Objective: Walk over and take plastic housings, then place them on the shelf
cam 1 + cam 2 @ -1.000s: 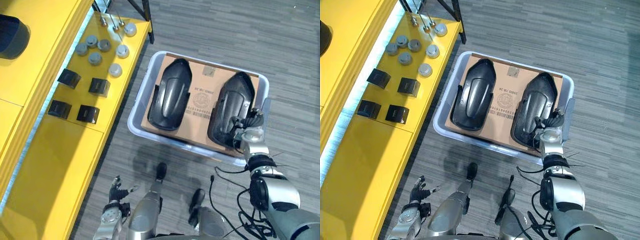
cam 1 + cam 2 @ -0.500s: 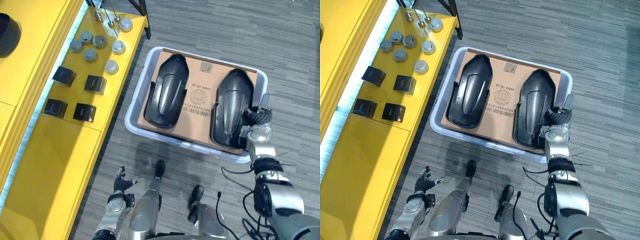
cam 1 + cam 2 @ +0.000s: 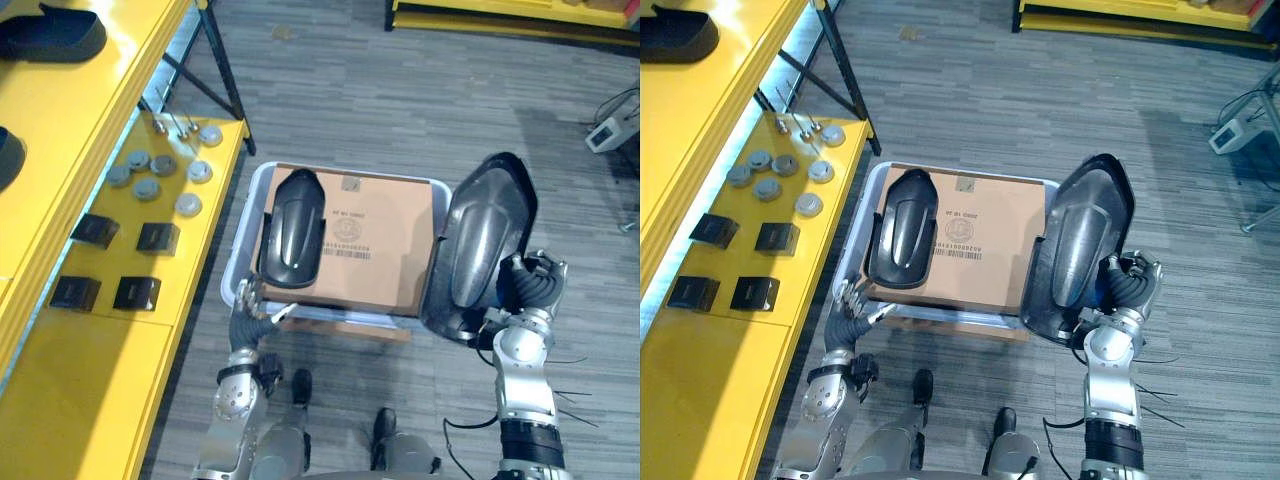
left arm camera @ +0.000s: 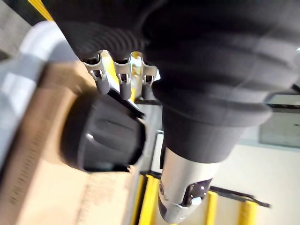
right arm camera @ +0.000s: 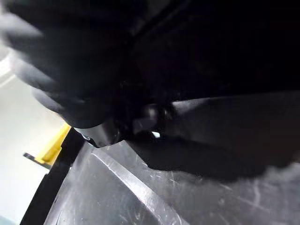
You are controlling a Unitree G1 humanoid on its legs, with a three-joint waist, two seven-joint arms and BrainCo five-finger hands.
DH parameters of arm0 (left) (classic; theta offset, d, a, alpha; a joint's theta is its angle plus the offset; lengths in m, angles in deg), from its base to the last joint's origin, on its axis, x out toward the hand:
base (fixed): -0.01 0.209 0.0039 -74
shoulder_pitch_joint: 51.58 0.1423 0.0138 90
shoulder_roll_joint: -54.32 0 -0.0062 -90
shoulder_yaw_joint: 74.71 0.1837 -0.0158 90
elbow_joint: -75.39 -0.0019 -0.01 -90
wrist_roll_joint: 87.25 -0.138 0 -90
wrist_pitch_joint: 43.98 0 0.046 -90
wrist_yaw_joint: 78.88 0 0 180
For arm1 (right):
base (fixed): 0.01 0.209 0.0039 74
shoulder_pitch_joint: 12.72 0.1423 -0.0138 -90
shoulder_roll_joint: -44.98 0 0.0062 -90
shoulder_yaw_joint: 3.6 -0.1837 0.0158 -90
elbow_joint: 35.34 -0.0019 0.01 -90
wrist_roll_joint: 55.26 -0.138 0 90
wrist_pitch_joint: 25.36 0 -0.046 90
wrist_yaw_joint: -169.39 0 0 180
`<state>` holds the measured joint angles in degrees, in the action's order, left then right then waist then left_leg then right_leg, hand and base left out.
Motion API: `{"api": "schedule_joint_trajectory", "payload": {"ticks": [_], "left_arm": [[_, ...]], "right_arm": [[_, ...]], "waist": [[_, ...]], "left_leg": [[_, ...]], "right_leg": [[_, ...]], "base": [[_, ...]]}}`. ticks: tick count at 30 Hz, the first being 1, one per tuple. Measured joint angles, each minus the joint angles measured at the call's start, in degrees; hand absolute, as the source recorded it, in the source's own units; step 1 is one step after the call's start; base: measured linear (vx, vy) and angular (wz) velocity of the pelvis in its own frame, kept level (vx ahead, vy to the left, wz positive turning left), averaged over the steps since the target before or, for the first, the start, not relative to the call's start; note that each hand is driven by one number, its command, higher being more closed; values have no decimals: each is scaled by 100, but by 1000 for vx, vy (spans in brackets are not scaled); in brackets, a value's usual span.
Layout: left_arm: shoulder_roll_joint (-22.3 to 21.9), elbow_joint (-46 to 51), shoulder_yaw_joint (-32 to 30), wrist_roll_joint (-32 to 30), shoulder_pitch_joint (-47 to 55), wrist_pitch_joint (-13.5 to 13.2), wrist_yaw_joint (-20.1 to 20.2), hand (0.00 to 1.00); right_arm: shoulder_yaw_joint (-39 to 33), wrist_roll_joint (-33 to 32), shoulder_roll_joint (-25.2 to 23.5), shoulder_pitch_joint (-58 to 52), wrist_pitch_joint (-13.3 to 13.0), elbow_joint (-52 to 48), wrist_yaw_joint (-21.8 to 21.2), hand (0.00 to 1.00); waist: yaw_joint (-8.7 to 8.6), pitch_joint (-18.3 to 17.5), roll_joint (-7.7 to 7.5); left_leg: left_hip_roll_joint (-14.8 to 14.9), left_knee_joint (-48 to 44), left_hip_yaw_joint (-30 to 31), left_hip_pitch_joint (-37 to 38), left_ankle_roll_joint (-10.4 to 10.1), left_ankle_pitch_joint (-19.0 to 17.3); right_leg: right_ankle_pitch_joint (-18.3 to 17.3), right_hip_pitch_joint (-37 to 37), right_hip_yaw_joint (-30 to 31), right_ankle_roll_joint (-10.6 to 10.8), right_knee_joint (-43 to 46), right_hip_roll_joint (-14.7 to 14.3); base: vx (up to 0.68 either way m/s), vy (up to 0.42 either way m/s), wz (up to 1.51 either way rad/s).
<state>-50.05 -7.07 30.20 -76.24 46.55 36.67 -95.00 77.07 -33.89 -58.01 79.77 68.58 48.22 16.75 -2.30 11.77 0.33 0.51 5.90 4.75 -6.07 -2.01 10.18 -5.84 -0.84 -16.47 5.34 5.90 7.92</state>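
Right housing (image 3: 485, 240) now out of bin (image 3: 243, 250), fast in right hand (image 3: 530, 285); other housing (image 3: 292, 230) inside; left hand (image 3: 250, 322) slack.

Silver dark-tipped fingers (image 4: 101, 82), dark ribbed cover (image 4: 211, 56)

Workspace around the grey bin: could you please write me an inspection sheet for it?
Surface: grey bin on striped floor, cardboard sheet inside.
Job's things: one housing lies on the cardboard; lifted housing upright at the bin's right edge.
Clutter: grey caps, black blocks on yellow shelf.
Hands: right hand fingers curled on the lifted housing; left hand open at the bin's near corner.
Cables: a cable by a white box on the floor.
Surroundings: dark part on the shelf's upper level.
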Motion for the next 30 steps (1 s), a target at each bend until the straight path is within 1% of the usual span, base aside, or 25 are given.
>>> {"api": "schedule_joint_trajectory", "payload": {"ticks": [2,4,5,7,8,10,12,15,20,25,26,30], "left_arm": [[-21,1,252,5,-162,10,-124,0],[-31,0,389,-3,-273,22,-196,0],[-36,0,554,-46,-355,47,-293,0],[-36,-2,648,-72,-424,136,-331,0],[-36,-5,739,-110,-488,195,-421,0],[-35,-53,812,-234,-556,284,-519,0],[-36,-92,832,-298,-596,366,-594,0],[-20,-310,921,-326,-731,457,-674,0],[-14,-528,1326,-328,-960,569,-678,0],[95,-821,1521,-324,-1108,642,-669,0],[108,-829,1565,-319,-1113,643,-668,100],[114,-944,1672,-298,-1174,644,-654,100]], "right_arm": [[360,184,-138,-54,-17,-237,2,100],[559,213,-208,-79,-17,-343,1,100],[773,232,-267,-102,-27,-424,2,100],[998,231,-296,-185,-77,-451,4,100],[1218,230,-338,-254,-121,-454,5,100],[1471,228,-383,-272,-126,-454,3,100],[1538,223,-428,-303,-130,-462,16,100],[1624,160,-362,-306,-130,-522,33,100],[1988,28,-352,-310,-156,-625,29,100],[2099,-70,-261,-466,-157,-625,23,100],[2120,-83,-261,-484,-157,-624,19,100],[2121,-105,-241,-499,-157,-623,0,100]], "waist": [[-4,-107,7],[-5,-139,11],[-9,-207,24],[-11,-293,29],[-5,-325,27],[-9,-346,42],[-17,-421,60],[-20,-549,64],[-20,-640,64],[-35,-787,65],[-42,-804,67],[-49,-888,69]], "left_leg": [[37,0,-65,43,1,-1],[51,1,-87,92,1,0],[63,2,-94,101,2,0],[78,2,-111,108,2,0],[95,2,-159,148,1,-1],[114,2,-196,190,2,0],[121,2,-219,191,2,1],[122,2,-255,196,1,0],[138,3,-317,227,-27,-20],[140,4,-318,228,-25,-18],[142,4,-318,229,-21,-15],[142,4,-321,232,-1,-1]], "right_leg": [[26,0,86,-14,0,-27],[32,-3,113,-20,-5,-39],[38,-4,124,-29,-6,-52],[55,-3,155,-42,-15,-67],[66,-20,197,-47,-15,-80],[99,-70,252,-51,-29,-94],[142,-85,264,-45,-90,-104],[170,-90,280,-28,-127,-105],[237,-105,340,-37,-214,-122],[243,-101,356,-36,-219,-123],[245,-96,364,-38,-219,-125],[254,-94,385,-35,-227,-125]], "base": [[-56,-2,-18],[-72,-4,-9],[-80,-5,-6],[-40,-8,-8],[-21,-10,-13],[-12,-13,-14],[-14,-3,-7],[-13,2,-3],[-16,-2,-6],[-1,-1,-1],[5,-13,-3],[0,0,0]]}}
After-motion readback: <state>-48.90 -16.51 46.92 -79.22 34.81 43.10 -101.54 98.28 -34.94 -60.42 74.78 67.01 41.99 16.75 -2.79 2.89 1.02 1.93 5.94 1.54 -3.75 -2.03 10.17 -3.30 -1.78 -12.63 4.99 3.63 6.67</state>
